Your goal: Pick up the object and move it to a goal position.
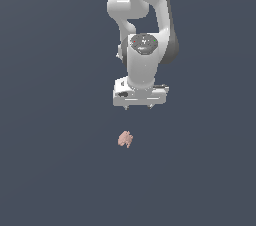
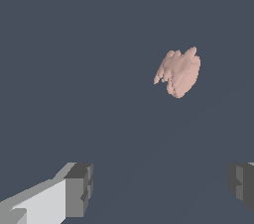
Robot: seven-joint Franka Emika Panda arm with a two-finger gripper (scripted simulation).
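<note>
- The object (image 1: 125, 139) is a small, lumpy, pinkish-salmon piece lying just below the centre of the exterior view, alone on the flat dark slate-blue counter (image 1: 50, 170).
- In the wrist view the same object (image 2: 179, 72) appears larger, with a ragged, lobed outline; nothing touches it.
- The tool (image 1: 138, 107) hangs above the object in the exterior view, apart from it and a little toward the exterior view's right; only the short tips of its fingers show beneath the white hand body.
- In the wrist view the tool (image 2: 161, 188) stands wide open: one grey finger pad (image 2: 79, 190) with its white finger behind it sits well apart from the other grey pad at the frame's opposite edge, and only bare counter shows between them. It holds nothing.
- The object lies outside the gap between the fingers, well clear of both pads.
- The white Panda arm (image 1: 145, 15) rises from the tool to the upper edge of the exterior view, its wrist pointing straight down.
</note>
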